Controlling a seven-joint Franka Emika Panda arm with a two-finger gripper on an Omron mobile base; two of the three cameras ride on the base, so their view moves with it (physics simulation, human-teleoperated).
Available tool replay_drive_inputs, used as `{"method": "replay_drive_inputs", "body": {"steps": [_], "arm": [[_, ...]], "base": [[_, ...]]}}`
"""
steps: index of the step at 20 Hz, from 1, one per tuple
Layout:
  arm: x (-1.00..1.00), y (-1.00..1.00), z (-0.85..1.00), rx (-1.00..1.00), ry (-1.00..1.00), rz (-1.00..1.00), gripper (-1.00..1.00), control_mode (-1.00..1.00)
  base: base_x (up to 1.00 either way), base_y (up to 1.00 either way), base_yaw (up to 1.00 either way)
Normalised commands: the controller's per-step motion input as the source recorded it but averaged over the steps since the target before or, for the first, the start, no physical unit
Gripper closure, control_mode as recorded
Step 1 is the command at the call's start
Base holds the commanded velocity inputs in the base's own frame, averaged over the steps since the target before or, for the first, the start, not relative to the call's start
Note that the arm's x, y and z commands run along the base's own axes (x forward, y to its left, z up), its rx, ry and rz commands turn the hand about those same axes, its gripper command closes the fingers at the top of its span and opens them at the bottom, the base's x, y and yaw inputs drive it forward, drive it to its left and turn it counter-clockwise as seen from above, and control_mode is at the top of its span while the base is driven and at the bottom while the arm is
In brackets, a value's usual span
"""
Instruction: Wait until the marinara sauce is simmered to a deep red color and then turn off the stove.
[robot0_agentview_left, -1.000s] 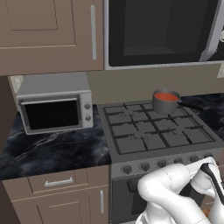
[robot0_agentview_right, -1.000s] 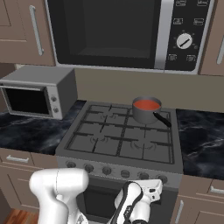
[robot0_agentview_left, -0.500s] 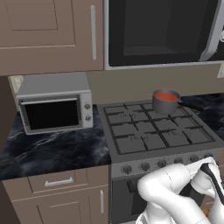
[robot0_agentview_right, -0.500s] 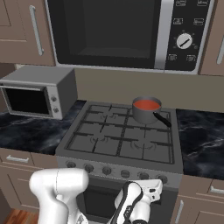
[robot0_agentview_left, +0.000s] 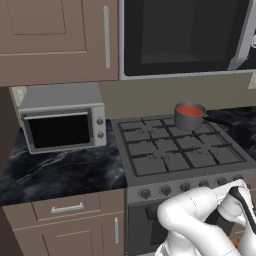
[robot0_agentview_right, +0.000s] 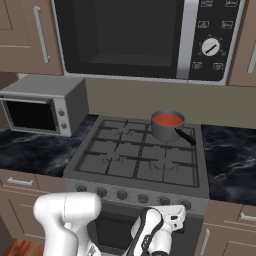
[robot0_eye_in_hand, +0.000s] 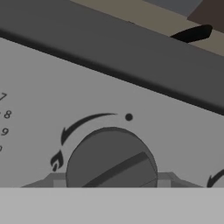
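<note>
The marinara sauce (robot0_agentview_right: 168, 119) sits in a grey saucepan (robot0_agentview_left: 189, 119) on the far right burner of the stove (robot0_agentview_right: 141, 159), its black handle pointing right, so the pan stays over the flame while the colour deepens. The arm is folded low against the stove's front, and the hand view looks straight at one knob (robot0_eye_in_hand: 111, 158), evidently the one for that burner. The fingers stand wide apart, one on each side of the knob, though any contact itself cannot be seen.
</note>
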Motion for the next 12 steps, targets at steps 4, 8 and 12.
{"method": "replay_drive_inputs", "body": {"steps": [4,8,12], "arm": [[0.0,0.0,0.0,0.0,0.0,0.0,1.0,-1.0],[0.0,0.0,0.0,0.0,0.0,0.0,1.0,-1.0],[0.0,0.0,0.0,0.0,0.0,0.0,1.0,-1.0]], "base": [[0.0,0.0,0.0],[0.0,0.0,0.0],[0.0,0.0,0.0]]}}
